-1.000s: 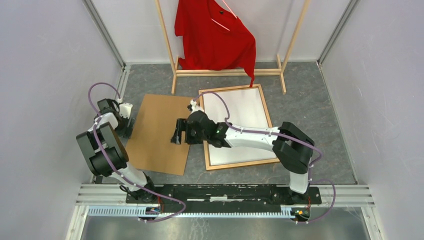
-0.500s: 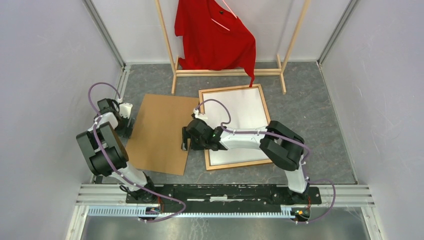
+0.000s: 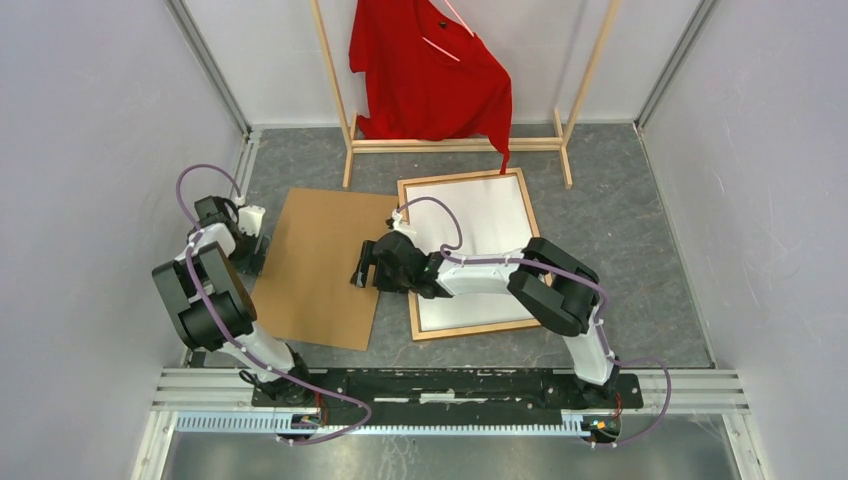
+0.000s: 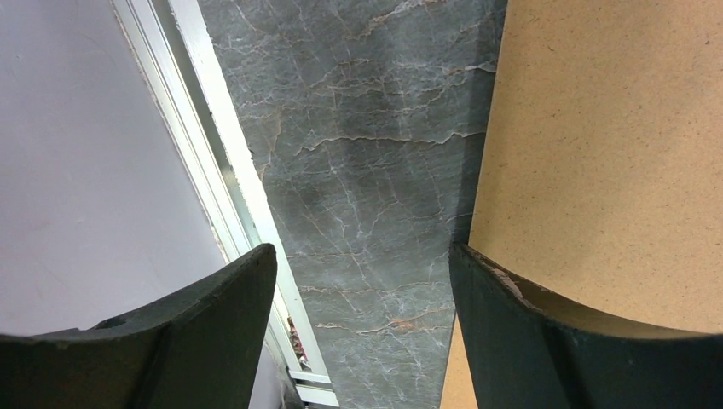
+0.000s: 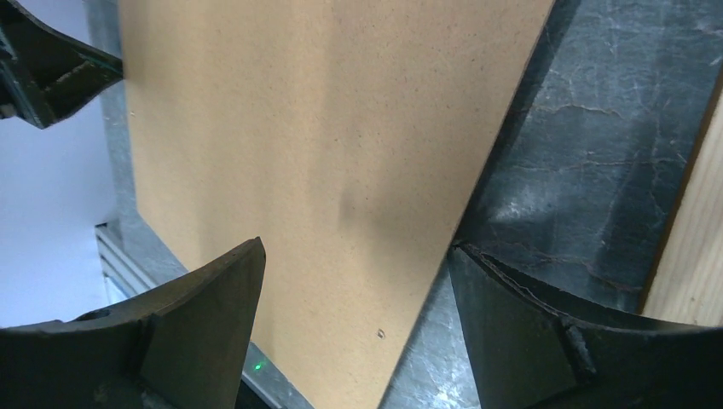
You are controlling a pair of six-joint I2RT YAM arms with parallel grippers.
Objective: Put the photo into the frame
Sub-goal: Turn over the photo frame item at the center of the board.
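Observation:
The orange-brown frame (image 3: 460, 177) lies flat on the grey floor, right of centre. A white sheet (image 3: 490, 225) fills its inside; it looks like the photo lying white back up, with no print showing. My right gripper (image 3: 362, 270) is open and empty, low over the right edge of the plain brown backing board (image 3: 320, 265), just left of the frame. In the right wrist view the gripper (image 5: 356, 247) straddles that board edge (image 5: 324, 128), with the frame's wood (image 5: 695, 247) at far right. My left gripper (image 3: 252, 255) is open and empty at the board's left edge (image 4: 614, 153).
A pale wooden clothes rack (image 3: 455, 143) with a red shirt (image 3: 430, 70) stands at the back, its base near the frame's far edge. Grey walls and metal rails (image 4: 222, 187) close in the left, right and back sides.
My right arm's elbow has folded in leftward over the frame. The gripper dipped nearer, and is now lower than it was. The left arm, board and frame have not moved.

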